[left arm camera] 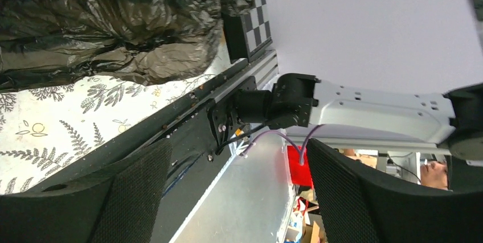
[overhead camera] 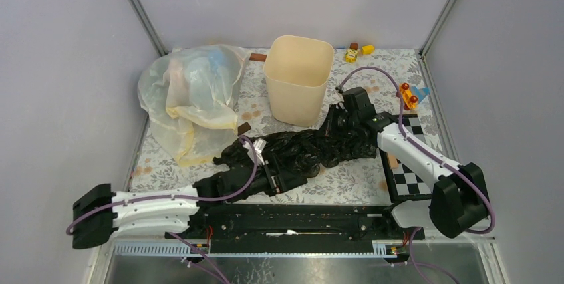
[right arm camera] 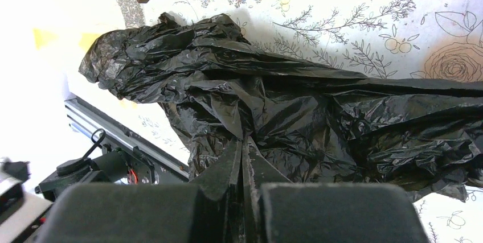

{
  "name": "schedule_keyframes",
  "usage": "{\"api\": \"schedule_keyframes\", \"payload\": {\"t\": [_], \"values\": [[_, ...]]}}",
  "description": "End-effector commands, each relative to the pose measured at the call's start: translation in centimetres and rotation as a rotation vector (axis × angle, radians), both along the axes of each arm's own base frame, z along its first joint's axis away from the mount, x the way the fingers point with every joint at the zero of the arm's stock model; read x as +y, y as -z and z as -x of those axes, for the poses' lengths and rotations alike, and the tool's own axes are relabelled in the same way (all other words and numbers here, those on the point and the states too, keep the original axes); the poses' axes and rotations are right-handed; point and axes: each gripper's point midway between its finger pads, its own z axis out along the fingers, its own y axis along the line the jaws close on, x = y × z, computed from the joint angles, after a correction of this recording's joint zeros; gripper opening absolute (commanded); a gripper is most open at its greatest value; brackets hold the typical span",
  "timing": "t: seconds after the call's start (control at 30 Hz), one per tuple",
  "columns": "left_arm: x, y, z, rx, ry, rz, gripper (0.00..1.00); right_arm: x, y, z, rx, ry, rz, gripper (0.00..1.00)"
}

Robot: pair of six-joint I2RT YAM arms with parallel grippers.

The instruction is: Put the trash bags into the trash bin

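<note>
The black trash bag [overhead camera: 312, 147] lies crumpled in a long strip across the table's middle, in front of the cream-beige trash bin [overhead camera: 299, 78], which stands upright with nothing showing in it. My right gripper [overhead camera: 337, 126] is at the bag's right end. In the right wrist view the gripper [right arm camera: 244, 153] is shut, pinching a fold of the black bag [right arm camera: 296, 112]. My left gripper [overhead camera: 290, 177] is at the bag's near edge. In the left wrist view it [left arm camera: 239, 197] is open with nothing between its fingers, and the bag [left arm camera: 108, 21] lies off to one side.
A translucent whitish-yellow bulging bag [overhead camera: 189, 94] lies at the back left. A checkerboard [overhead camera: 407, 174] sits at the right. Small toys [overhead camera: 358, 51] and an orange-blue toy [overhead camera: 409, 96] lie at the back right. A brown block [overhead camera: 243, 128] lies beside the black bag.
</note>
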Motion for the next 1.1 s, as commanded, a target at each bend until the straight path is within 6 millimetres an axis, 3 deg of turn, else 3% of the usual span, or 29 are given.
{"api": "schedule_keyframes", "payload": {"t": [0.0, 0.1, 0.37, 0.63, 0.77, 0.87, 0.93, 1.0, 1.07], "values": [[-2.0, -1.3, -1.3, 0.030, -0.116, 0.104, 0.91, -0.1, -1.3, 0.5, -0.034, -0.012, -0.028, 0.01], [-3.3, -0.2, -1.1, 0.112, -0.153, 0.121, 0.94, -0.2, -1.4, 0.8, -0.036, -0.012, -0.034, 0.00], [-4.8, -0.1, -2.3, 0.228, -0.244, 0.259, 0.95, -0.2, -2.1, 1.2, -0.048, -0.007, -0.052, 0.00], [-3.1, 1.8, -6.3, 0.192, -0.463, 0.187, 0.90, -0.1, -2.7, 1.7, -0.046, -0.009, -0.085, 0.00], [-3.2, 1.7, -8.7, 0.123, -0.492, 0.145, 0.70, -0.1, -3.1, 2.1, -0.053, -0.012, -0.102, 0.01], [-4.8, 0.9, -10.0, 0.008, -0.394, 0.096, 0.46, -0.3, -3.5, 2.0, -0.069, 0.001, -0.101, 0.01], [-4.7, 1.9, -10.5, 0.010, -0.390, 0.042, 0.19, -0.7, -3.6, 1.9, -0.081, 0.014, -0.084, 0.01], [-4.2, 2.4, -10.8, 0.003, -0.383, 0.012, 0.02, -1.5, -3.6, 1.6, -0.095, 0.049, -0.041, 0.02], [-3.7, 3.0, -10.8, 0.001, -0.353, -0.023, 0.00, -2.6, -3.7, 1.1, -0.116, 0.091, 0.009, 0.06]]}}
